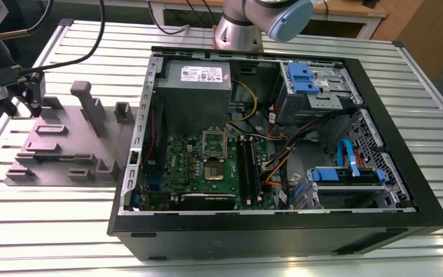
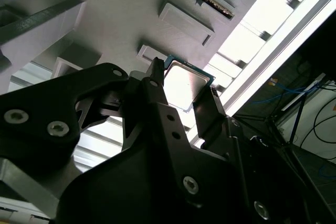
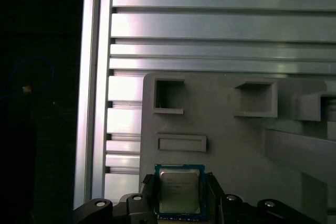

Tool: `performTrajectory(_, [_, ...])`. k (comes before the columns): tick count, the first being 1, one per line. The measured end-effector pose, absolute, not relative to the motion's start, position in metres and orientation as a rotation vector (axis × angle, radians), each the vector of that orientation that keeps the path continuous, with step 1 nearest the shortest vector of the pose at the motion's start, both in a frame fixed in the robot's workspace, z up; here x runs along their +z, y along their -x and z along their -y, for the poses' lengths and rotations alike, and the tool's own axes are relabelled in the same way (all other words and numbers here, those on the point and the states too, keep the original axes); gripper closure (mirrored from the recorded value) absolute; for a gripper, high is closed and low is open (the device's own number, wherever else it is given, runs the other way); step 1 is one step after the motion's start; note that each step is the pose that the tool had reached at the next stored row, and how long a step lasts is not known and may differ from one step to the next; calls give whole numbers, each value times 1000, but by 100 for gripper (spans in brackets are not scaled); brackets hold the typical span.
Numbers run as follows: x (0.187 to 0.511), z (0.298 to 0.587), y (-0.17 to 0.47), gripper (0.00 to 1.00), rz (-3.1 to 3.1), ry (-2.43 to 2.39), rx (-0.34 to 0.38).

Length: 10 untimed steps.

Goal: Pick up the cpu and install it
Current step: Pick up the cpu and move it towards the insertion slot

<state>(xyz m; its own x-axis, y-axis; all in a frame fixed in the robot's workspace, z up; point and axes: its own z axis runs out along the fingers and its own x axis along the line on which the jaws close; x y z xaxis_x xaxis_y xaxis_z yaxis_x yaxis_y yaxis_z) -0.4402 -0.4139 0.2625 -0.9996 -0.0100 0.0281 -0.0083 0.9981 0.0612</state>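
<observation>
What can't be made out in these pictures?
Near edge of the cpu: second wrist view, behind the gripper.
Whether the socket is empty: exterior view, too small.
Upper part of the arm: exterior view, cut off by the top edge.

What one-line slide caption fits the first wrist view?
Gripper framing the cpu, which it holds above the grey fixture plate over the slatted table.
</observation>
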Motion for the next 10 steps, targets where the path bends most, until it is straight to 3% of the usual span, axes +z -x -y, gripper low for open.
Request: performTrajectory(10, [265, 414, 440, 53, 3112, -14, -95])
